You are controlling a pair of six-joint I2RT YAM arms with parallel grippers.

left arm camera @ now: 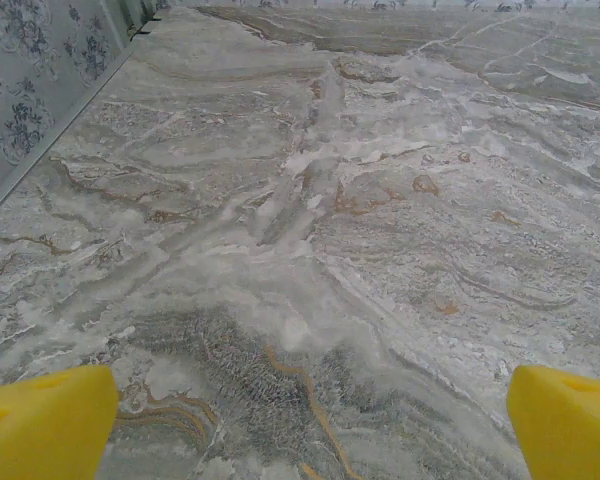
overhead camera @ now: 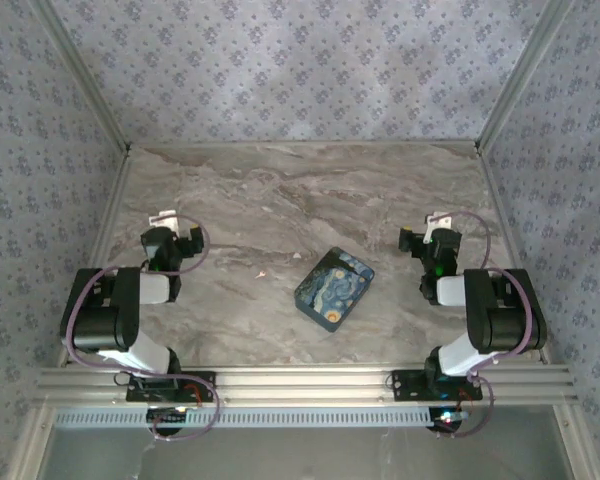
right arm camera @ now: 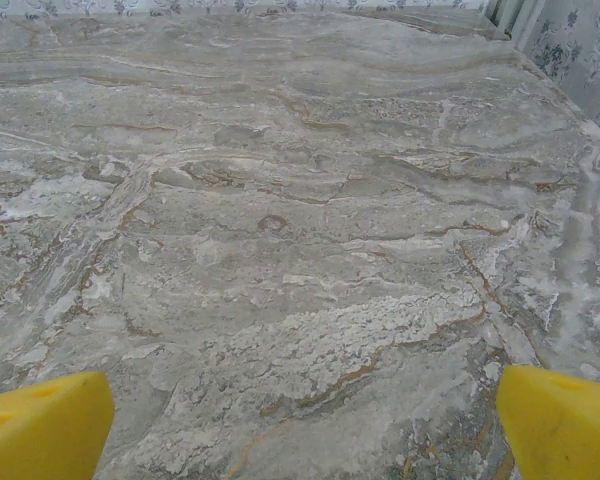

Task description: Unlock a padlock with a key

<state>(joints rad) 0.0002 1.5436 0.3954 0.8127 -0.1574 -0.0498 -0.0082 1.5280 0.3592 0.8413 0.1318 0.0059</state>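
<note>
Left tool (left arm camera: 308, 420) spread wide, right tool (right arm camera: 302, 422) likewise, both low over table (overhead camera: 280, 190)

The lower picture edge cuts off the yellow fingertips (left arm camera: 42, 425) of the left hand (left arm camera: 305, 425) and right hand (right arm camera: 300, 428). A pale speck (overhead camera: 263, 272) on the surface (overhead camera: 280, 200) is too small to identify.

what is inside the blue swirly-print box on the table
You can see the outside of the rectangular blue box with its yellow-swirl printed top, resting on the grey marble tabletop. It looks closed, so its contents are covered.
</note>
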